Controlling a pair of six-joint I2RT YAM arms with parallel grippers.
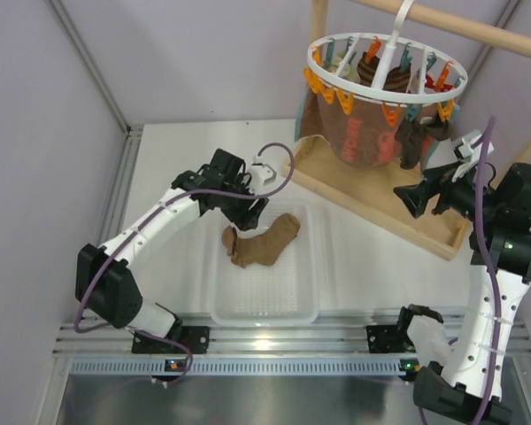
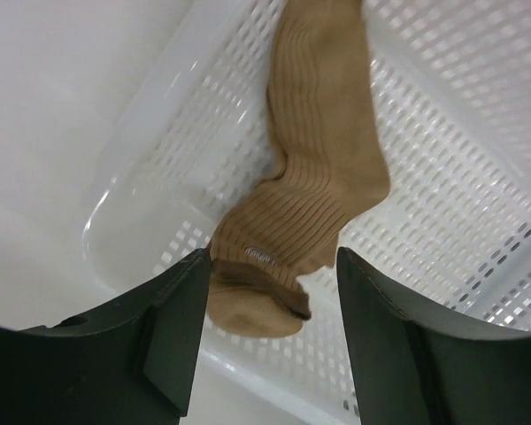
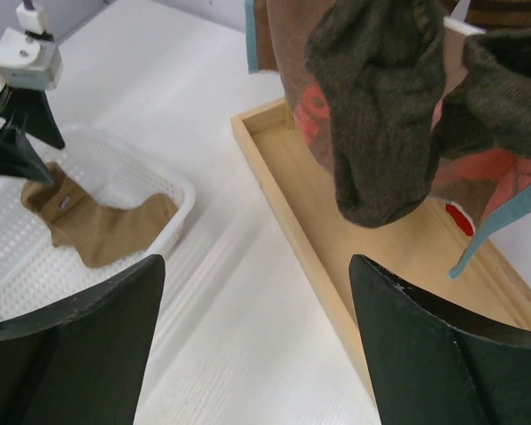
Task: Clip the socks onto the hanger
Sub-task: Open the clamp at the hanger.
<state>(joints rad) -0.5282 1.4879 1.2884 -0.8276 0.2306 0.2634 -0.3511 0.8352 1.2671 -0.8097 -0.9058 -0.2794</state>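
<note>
Your left gripper [image 2: 267, 332] is above the white basket [image 2: 150, 168] with its jaws apart, and the tan sock [image 2: 314, 177] lies below them. The cuff end sits below the gap. The finger on the left of the wrist view [image 2: 173, 341] lines up with the cuff's edge in the image, and the other finger [image 2: 385, 345] shows just to the side of it. You cannot tell from here whether either pad touches the fabric. The rest of the sock runs away ahead of the fingertips across the mesh floor, bending at the heel. Nothing is gripped.

Over to your right gripper [image 3: 257, 345]: it is spread wide, with nothing between the fingers [image 3: 80, 354]. Ahead of it and above, two dark socks [image 3: 380, 115] hang from the hanger [image 1: 385, 62]. The nearer one dangles just above the line of the fingertips, and the second is beside it to the right. Behind them hangs the printed cloth [image 3: 305, 106]. Below and ahead of the gripper lies the wooden tray [image 3: 292, 204], with the white table [image 3: 212, 292] under the fingers. Well off to that gripper's left you can see the basket, the tan sock in it, and the left gripper over the cuff.
</note>
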